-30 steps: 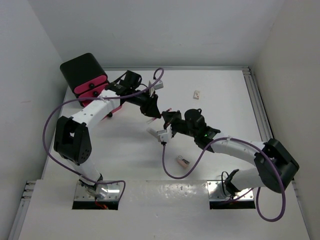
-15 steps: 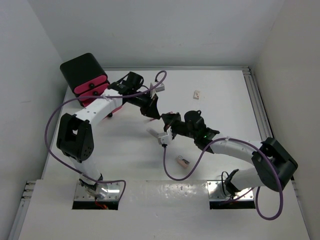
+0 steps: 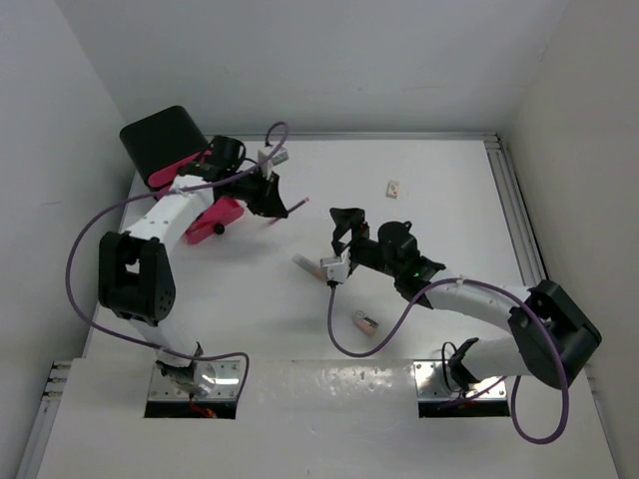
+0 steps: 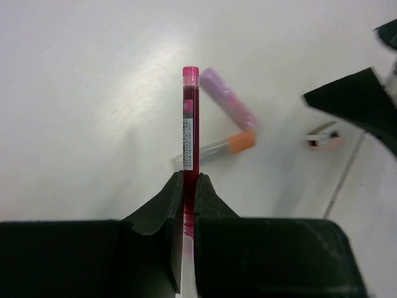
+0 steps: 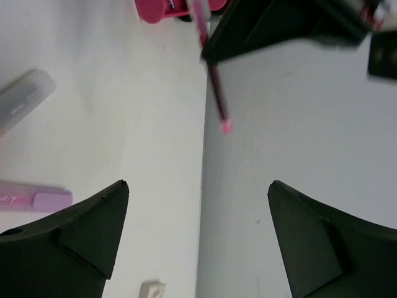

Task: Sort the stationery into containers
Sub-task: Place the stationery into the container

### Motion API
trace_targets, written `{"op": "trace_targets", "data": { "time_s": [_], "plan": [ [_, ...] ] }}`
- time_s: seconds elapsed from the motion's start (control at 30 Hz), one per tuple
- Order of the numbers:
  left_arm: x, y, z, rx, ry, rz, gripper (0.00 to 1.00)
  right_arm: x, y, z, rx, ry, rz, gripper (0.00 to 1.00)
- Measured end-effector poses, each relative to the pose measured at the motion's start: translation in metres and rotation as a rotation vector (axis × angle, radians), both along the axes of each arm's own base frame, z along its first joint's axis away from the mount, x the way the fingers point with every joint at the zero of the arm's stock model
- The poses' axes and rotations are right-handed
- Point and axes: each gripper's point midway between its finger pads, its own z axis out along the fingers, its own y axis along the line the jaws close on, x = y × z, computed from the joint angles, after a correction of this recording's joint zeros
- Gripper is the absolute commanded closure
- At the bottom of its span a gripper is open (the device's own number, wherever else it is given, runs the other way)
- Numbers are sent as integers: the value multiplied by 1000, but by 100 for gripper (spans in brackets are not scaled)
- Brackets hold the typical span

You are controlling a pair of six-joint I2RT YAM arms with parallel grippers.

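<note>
The left claw (image 4: 189, 181) is pinched shut on a thin red plastic pen (image 4: 190, 118), apparently lifted off the white table (image 3: 449, 190), just right of the pulled-out pink drawer (image 3: 222, 213) at the front of the glossy black cabinet (image 3: 160, 140). The step in hand looks like carrying the pen to that drawer. Next, the pen must swing left over the drawer's opening before release. The right claw (image 5: 198, 186) is spread and empty at mid-table, near the lilac marker (image 4: 226, 99) and orange-and-white marker (image 4: 217, 148), probably its next pick.
</note>
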Motion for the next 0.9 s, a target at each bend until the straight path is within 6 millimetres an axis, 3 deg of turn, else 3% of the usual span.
{"op": "trace_targets", "data": {
  "time_s": [0.23, 0.53, 0.7, 0.9],
  "plan": [
    [27, 82, 15, 165, -206, 158, 100, 6, -32, -16, 36, 155, -129, 11],
    [49, 203, -23, 435, -211, 316, 99, 2, -55, -37, 62, 332, -236, 12],
    [58, 226, -43, 530, -217, 310, 99, -1, -61, -46, 56, 393, -267, 12],
    [69, 236, -65, 571, -214, 288, 97, -2, -65, -51, 48, 427, -283, 12]
  ]
}}
